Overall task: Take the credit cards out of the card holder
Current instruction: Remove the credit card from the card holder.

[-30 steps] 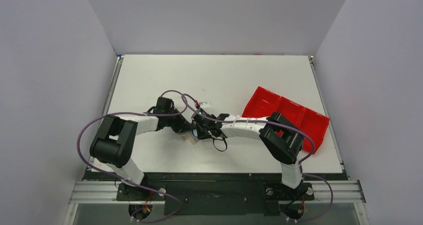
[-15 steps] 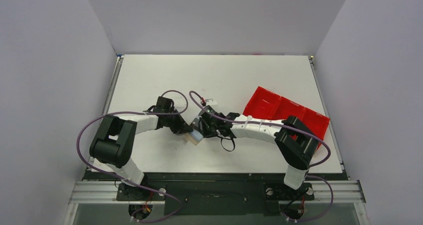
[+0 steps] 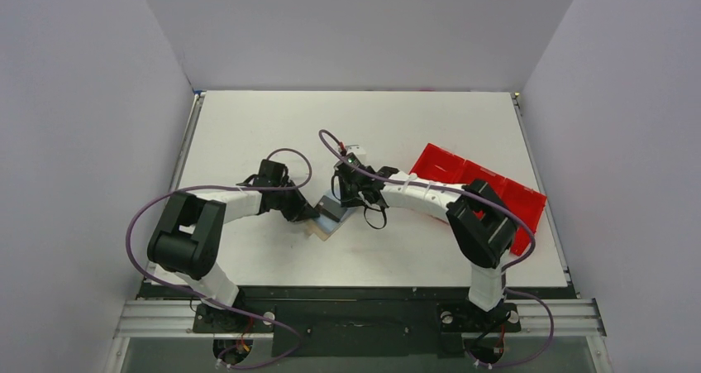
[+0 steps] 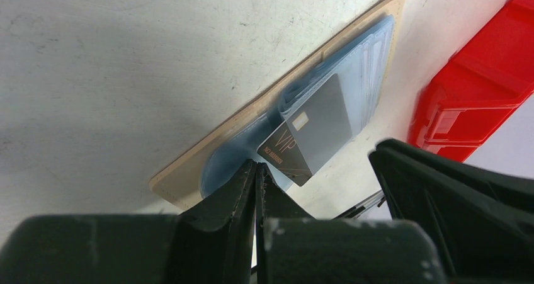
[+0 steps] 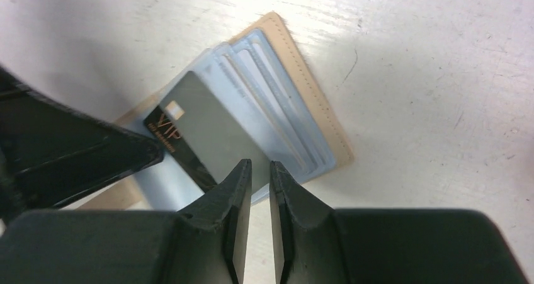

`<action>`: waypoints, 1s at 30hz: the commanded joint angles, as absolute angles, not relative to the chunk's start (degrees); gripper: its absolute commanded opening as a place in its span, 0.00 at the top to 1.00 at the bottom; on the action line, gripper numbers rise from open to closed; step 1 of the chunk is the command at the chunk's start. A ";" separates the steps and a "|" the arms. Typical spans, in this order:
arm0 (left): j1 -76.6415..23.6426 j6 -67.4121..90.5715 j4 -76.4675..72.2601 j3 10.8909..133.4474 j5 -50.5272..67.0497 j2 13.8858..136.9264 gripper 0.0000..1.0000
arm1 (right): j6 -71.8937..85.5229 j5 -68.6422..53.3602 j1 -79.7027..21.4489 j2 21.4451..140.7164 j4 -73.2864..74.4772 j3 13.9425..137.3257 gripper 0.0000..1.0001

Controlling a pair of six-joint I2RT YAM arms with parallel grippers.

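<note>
The tan card holder (image 3: 321, 231) lies open on the white table between my two grippers. Its pale blue sleeves hold several credit cards (image 5: 271, 89). One grey card (image 4: 315, 126) marked VIP sticks out of a sleeve at a slant, still mostly tucked inside (image 5: 211, 130). My left gripper (image 4: 257, 168) is shut, with its tips pressed down on the blue sleeve at the holder's near end (image 3: 307, 214). My right gripper (image 5: 258, 168) stands slightly open at the grey card's edge, with nothing between its fingers (image 3: 345, 201).
A red compartment tray (image 3: 438, 166) sits to the right of the holder, partly under my right arm, and shows at the right edge of the left wrist view (image 4: 478, 95). White walls close in the table on three sides.
My right gripper has opened a little and drawn back toward the far right. The grey card it pulled now sticks a little out of its sleeve. The left gripper stays put.
</note>
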State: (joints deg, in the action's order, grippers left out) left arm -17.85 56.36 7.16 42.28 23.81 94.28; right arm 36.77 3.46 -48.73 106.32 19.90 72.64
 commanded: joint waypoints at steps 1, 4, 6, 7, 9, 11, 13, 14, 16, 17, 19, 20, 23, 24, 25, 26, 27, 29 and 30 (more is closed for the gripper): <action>-17.51 55.86 5.42 42.62 23.45 91.94 1.00 | 34.74 4.69 -48.82 109.35 21.31 75.50 0.87; -17.49 56.04 4.55 42.33 23.69 91.77 1.00 | 34.98 5.11 -48.87 110.28 21.56 75.58 0.88; -17.49 56.07 4.12 42.01 23.88 91.65 1.00 | 35.27 5.44 -49.03 110.59 21.61 75.39 0.90; -17.49 56.12 3.49 41.68 23.98 91.48 1.00 | 35.34 5.75 -49.08 110.77 21.88 75.21 0.90; -17.49 56.53 2.35 40.96 24.27 91.04 1.00 | 35.78 5.98 -49.27 111.01 22.37 74.88 0.92; -17.49 56.98 1.22 40.18 24.50 90.47 1.00 | 36.38 6.21 -49.46 111.30 22.57 74.36 0.93; -17.48 57.64 -0.79 39.34 24.95 89.89 1.00 | 36.79 6.24 -49.68 111.57 22.66 73.78 0.95; -17.49 58.00 -1.54 38.75 25.09 89.51 0.98 | 37.02 6.33 -49.84 111.73 22.63 73.59 0.96; -17.49 58.72 -3.33 37.88 25.58 89.05 0.96 | 37.30 6.32 -49.96 112.01 22.67 72.99 0.97; -17.49 58.98 -4.72 37.48 25.89 88.87 0.95 | 37.41 6.37 -49.98 112.18 22.67 72.84 0.98; -17.44 59.82 -6.20 36.62 26.00 88.18 0.92 | 37.59 6.41 -50.04 112.36 22.68 72.44 0.98; -17.48 59.83 -6.35 36.31 25.96 87.96 0.90 | 37.60 6.41 -50.02 112.49 22.68 72.29 0.99; -17.47 59.69 -6.16 36.22 25.57 88.17 0.85 | 37.77 6.49 -50.02 112.70 22.66 72.17 1.00; -17.46 59.64 -6.20 36.17 25.49 88.34 0.84 | 37.78 6.50 -50.08 112.75 22.67 72.16 1.00; -17.43 59.54 -6.23 36.10 25.18 88.62 0.83 | 37.83 6.50 -50.05 112.80 22.67 72.16 1.00; -17.48 59.52 -6.28 36.01 25.02 88.78 0.83 | 37.86 6.49 -50.03 112.84 22.68 72.16 1.00; -17.48 59.51 -6.40 35.98 24.65 89.01 0.82 | 37.83 6.50 -50.04 112.85 22.68 72.16 1.00; -17.49 59.25 -6.40 36.02 23.98 89.48 0.82 | 37.84 6.48 -50.07 112.94 22.64 72.09 1.00; -17.49 59.20 -6.35 35.98 23.85 89.61 0.82 | 37.86 6.45 -50.04 112.94 22.62 72.03 1.00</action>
